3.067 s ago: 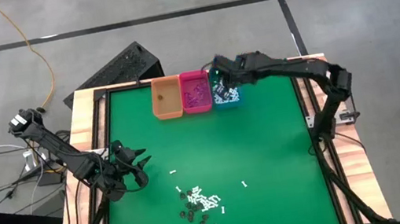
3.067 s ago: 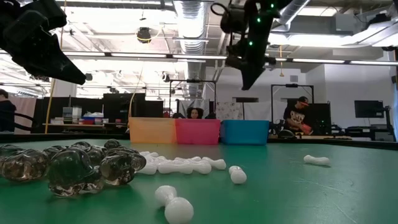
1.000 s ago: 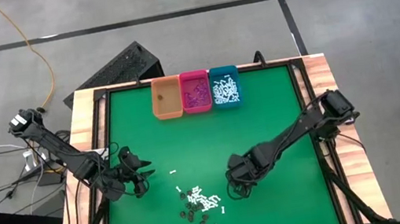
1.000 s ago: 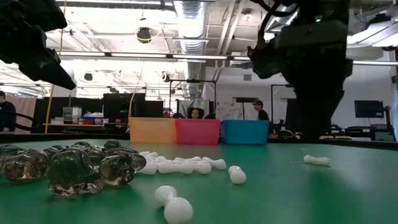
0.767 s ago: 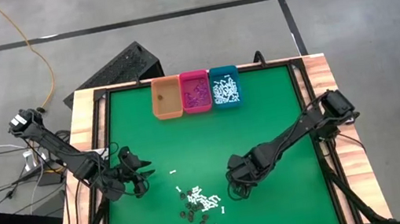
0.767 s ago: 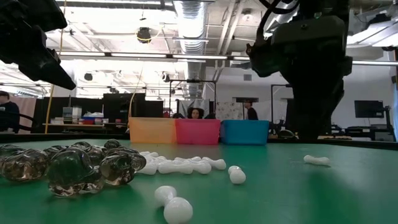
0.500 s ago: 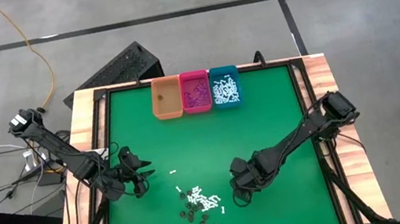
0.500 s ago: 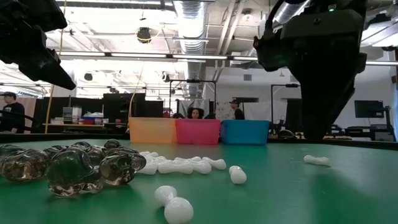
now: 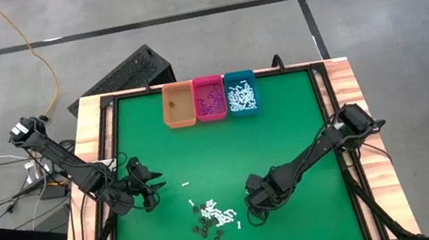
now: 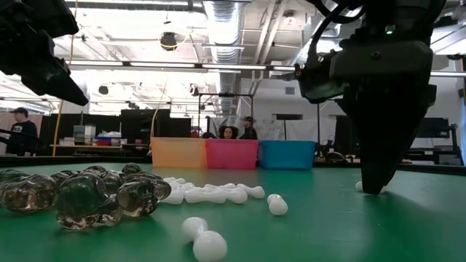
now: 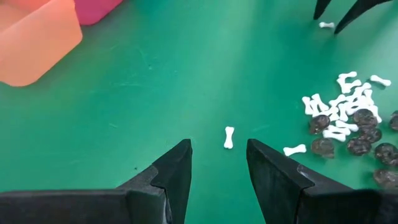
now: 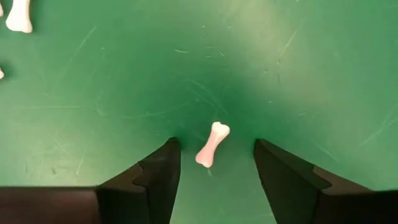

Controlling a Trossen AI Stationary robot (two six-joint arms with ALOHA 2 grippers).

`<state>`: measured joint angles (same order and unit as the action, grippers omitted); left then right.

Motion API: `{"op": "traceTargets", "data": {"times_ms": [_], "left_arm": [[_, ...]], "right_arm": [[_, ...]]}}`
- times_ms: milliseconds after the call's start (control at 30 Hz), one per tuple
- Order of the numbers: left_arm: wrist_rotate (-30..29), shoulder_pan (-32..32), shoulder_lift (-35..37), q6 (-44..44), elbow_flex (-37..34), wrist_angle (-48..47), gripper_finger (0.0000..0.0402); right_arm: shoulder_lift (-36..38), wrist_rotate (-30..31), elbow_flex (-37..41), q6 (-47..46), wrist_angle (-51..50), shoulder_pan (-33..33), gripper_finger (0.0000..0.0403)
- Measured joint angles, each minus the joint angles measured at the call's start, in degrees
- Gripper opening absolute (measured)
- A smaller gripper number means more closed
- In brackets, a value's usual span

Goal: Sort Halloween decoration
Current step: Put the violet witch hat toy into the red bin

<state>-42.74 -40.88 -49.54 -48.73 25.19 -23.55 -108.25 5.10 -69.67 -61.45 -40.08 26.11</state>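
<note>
The right gripper (image 12: 211, 165) is down at the green table (image 9: 285, 135), fingers spread wide on either side of a single white bone (image 12: 212, 144) that lies between them, not yet gripped. Just beside it is the main heap of decorations (image 9: 215, 219), white bones mixed with dark pieces, still unsorted. The left gripper (image 11: 217, 163) waits near the heap's other side, also open and empty, with another loose bone (image 11: 229, 137) just ahead of its fingertips. Well apart, at the far edge, stand three bins: the orange bin (image 9: 177, 105) looks nearly empty, the pink bin (image 9: 210, 97) holds purple bits, the teal bin (image 9: 241, 94) holds white bones. Sorting appears well underway, with this heap remaining.
</note>
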Motion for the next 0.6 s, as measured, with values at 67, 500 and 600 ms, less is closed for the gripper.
{"op": "traceTargets", "data": {"times_ms": [67,500,600], "left_arm": [[0.0,0.0,0.0,0.0,0.0,-0.1,0.0144],[-1.5,0.0,0.0,0.0,0.0,-0.1,0.0144],[-1.5,0.0,0.0,0.0,0.0,-0.1,0.0144]], "right_arm": [[-0.3,0.0,0.0,-0.3,0.0,-0.3,0.0224],[-0.5,-0.3,0.3,-1.1,-1.1,-0.9,0.0015],[-0.4,-0.4,0.3,-1.1,-0.7,-0.9,0.0023]]}}
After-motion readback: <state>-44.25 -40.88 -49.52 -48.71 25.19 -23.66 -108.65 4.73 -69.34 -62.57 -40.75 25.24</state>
